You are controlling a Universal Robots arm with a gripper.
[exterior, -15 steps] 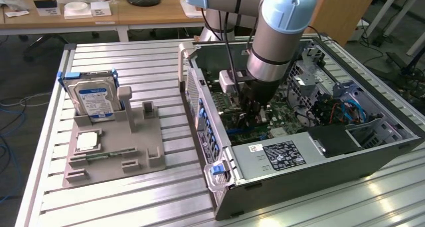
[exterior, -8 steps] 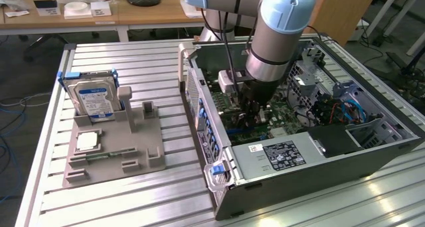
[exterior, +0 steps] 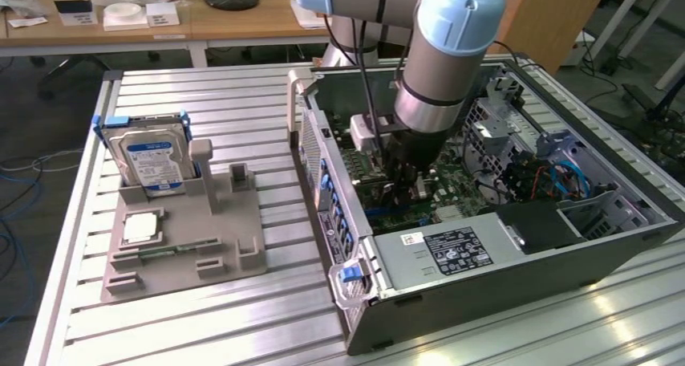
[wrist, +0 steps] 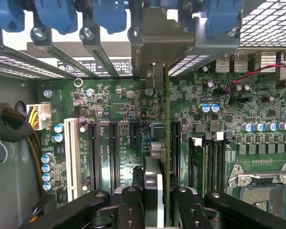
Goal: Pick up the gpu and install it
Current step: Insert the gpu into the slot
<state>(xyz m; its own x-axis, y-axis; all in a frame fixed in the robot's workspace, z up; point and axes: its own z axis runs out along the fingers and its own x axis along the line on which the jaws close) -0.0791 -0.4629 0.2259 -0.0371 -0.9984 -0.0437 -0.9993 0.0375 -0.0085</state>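
Now gripper (wrist: pixel 161 210) gripping gpu (wrist: pixel 167 143) edge-on between partly closed fingers, inside case (exterior: pixel 503 278), standing over motherboard (wrist: pixel 119 100) slot; card apparently not seating fully yet, pressing down remaining.

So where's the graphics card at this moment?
The gpu stands edge-on between the gripper fingers, over a dark motherboard slot inside the open computer case, towards the exterior view's right.
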